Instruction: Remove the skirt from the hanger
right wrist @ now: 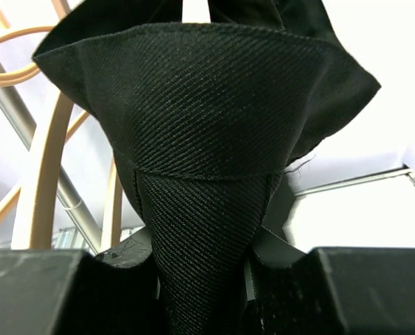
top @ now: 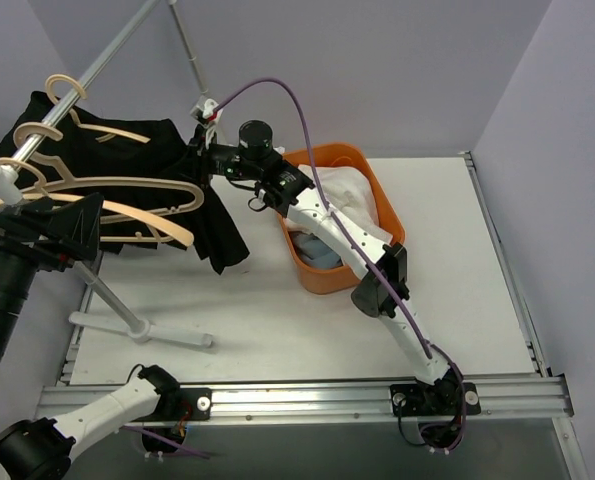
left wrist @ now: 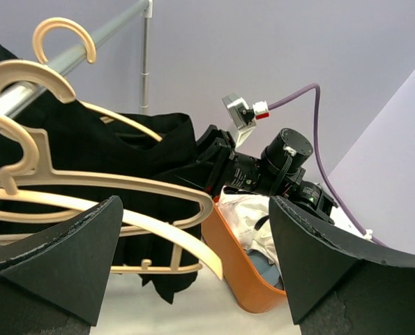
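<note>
A black skirt (top: 137, 170) hangs from a beige hanger (top: 127, 185) on the metal rail (top: 87, 75) at the left. My right gripper (top: 199, 152) is shut on the skirt's right edge; in the right wrist view the black twill cloth (right wrist: 200, 139) is bunched between the fingers (right wrist: 40, 293). My left gripper (top: 77, 225) is open and empty, raised just in front of the hangers. In the left wrist view its fingers (left wrist: 61, 265) frame the hanger (left wrist: 158, 188), the skirt (left wrist: 137, 146) and the right arm's wrist.
An orange basket (top: 362, 165) with white and blue cloth stands at centre, also in the left wrist view (left wrist: 242, 272). Two more beige hangers (top: 72, 95) hang on the rail. The rack's foot (top: 142, 330) rests on the white table.
</note>
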